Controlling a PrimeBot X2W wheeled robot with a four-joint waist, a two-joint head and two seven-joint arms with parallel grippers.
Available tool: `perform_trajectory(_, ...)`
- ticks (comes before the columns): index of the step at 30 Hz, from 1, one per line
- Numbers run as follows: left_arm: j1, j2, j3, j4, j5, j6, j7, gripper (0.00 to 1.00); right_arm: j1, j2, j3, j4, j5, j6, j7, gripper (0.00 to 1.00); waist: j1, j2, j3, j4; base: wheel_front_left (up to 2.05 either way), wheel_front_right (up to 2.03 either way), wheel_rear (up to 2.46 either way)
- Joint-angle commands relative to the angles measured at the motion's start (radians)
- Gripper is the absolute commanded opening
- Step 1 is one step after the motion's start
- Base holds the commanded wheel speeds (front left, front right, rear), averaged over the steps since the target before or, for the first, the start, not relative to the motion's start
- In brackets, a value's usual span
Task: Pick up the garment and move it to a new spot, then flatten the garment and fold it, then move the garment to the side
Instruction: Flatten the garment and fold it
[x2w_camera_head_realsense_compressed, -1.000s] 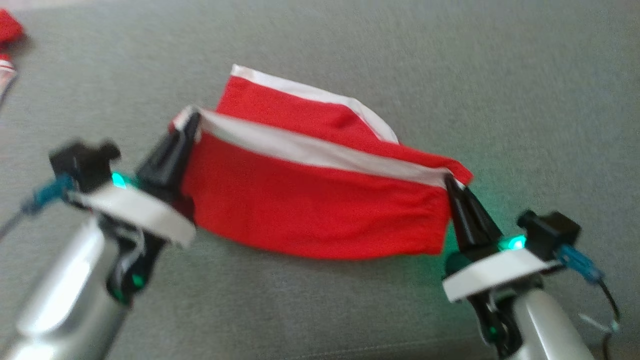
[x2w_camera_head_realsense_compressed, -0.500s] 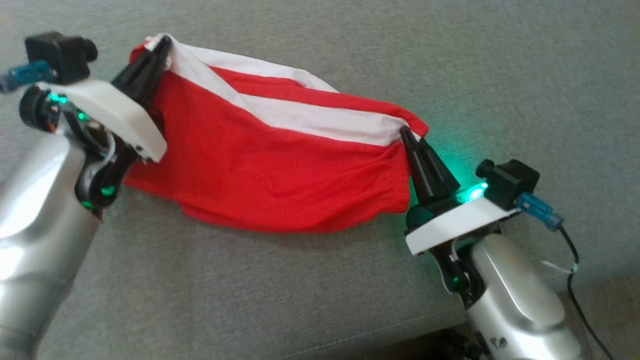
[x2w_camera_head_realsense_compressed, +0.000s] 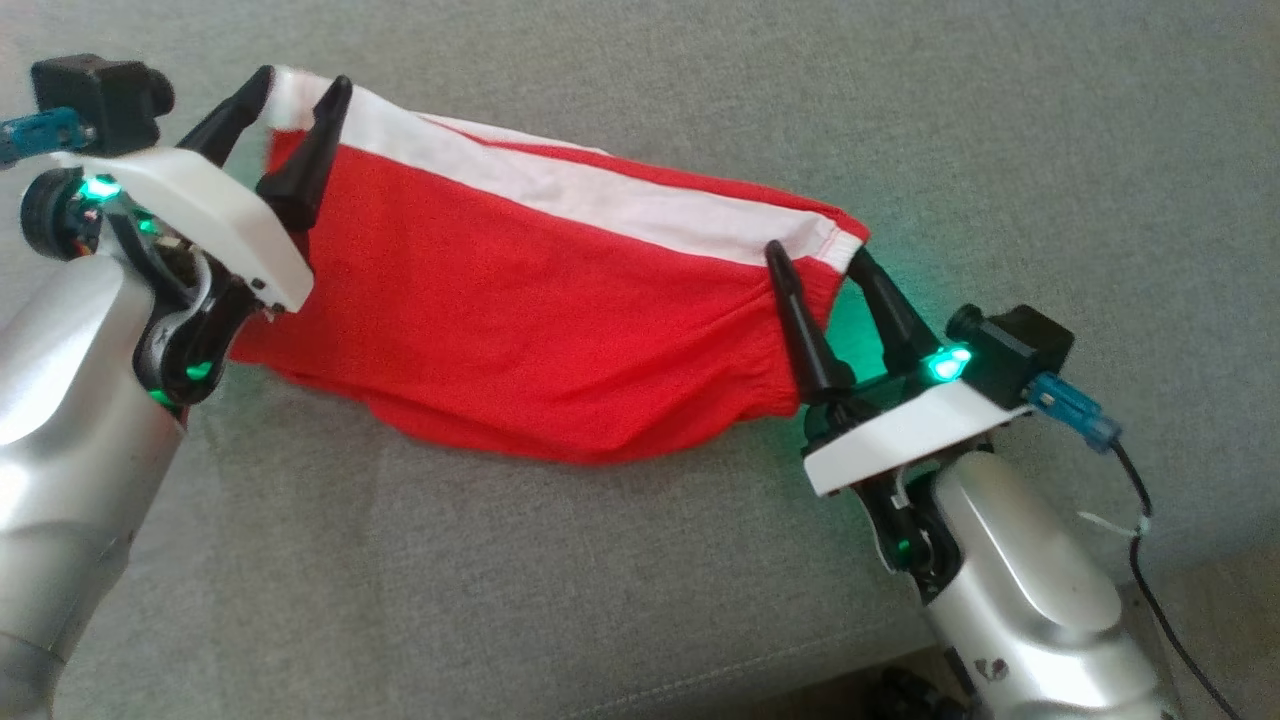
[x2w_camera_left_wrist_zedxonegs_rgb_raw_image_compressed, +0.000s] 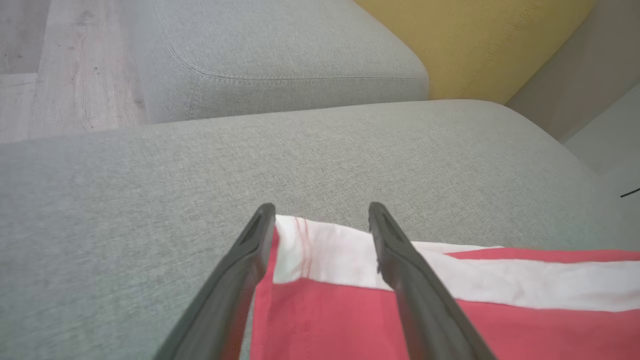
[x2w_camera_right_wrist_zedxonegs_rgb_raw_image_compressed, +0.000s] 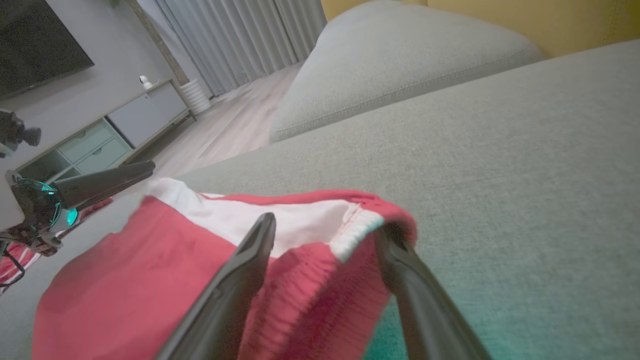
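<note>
Left gripper (x2w_camera_head_realsense_compressed: 302, 78) and right gripper (x2w_camera_head_realsense_compressed: 816, 252) just opened wide, dropping the red-and-white fabric garment (x2w_camera_head_realsense_compressed: 520, 300) on the grey sofa cushion (x2w_camera_head_realsense_compressed: 600, 600); flattening probably follows

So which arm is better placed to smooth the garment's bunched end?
Likely the right. The right end effector stands open around the bunched, raised corner of the garment; the left end effector is at the flatter opposite corner.

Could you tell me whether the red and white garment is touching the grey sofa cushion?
Touching: head view shows the red and white garment lying on the grey sofa cushion.
</note>
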Motion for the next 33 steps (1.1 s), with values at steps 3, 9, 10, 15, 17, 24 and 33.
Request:
perform_trajectory(3, -0.031, 0.054, 0.028, -0.017, -0.019, 0.001, -0.023, 1.00, 0.045, 0.003, -0.006, -0.049, -0.014, 0.008, -0.016, 1.00, 0.0000, 0.0000, -0.029, 0.016, 0.00, 0.00, 0.00)
perform_trajectory(9, 0.021, 0.063, 0.014, -0.035, -0.041, 0.001, -0.055, 1.00, 0.114, 0.003, -0.056, -0.084, -0.062, 0.008, -0.017, 1.00, 0.0000, 0.0000, -0.083, 0.040, 0.00, 0.00, 0.00)
perform_trajectory(10, 0.034, 0.064, 0.011, -0.039, -0.042, 0.001, -0.060, 1.00, 0.128, 0.003, -0.066, -0.087, -0.071, 0.008, -0.017, 1.00, 0.0000, 0.0000, -0.093, 0.045, 0.00, 0.00, 0.00)
perform_trajectory(15, 0.106, 0.055, -0.001, -0.068, -0.052, 0.008, -0.088, 1.00, 0.198, 0.003, -0.115, -0.109, -0.110, 0.008, 0.005, 1.00, 0.0000, 0.0000, -0.135, 0.065, 0.00, 0.00, 0.00)
perform_trajectory(17, 0.135, 0.050, -0.005, -0.076, -0.054, 0.019, -0.098, 1.00, 0.226, 0.003, -0.140, -0.126, -0.127, 0.008, 0.013, 1.00, 0.0000, 0.0000, -0.150, 0.071, 0.00, 0.00, 0.00)
perform_trajectory(24, 0.219, 0.009, -0.002, -0.037, -0.065, 0.125, -0.129, 1.00, 0.300, 0.003, -0.238, -0.230, -0.199, 0.008, 0.049, 1.00, 0.0000, 0.0000, -0.177, 0.074, 0.00, 0.00, 0.00)
perform_trajectory(33, 0.216, -0.052, -0.006, 0.041, -0.075, 0.179, -0.128, 1.00, 0.322, 0.003, -0.283, -0.351, -0.228, 0.008, 0.092, 1.00, 0.0000, 0.0000, -0.140, 0.060, 0.00, 0.00, 0.00)
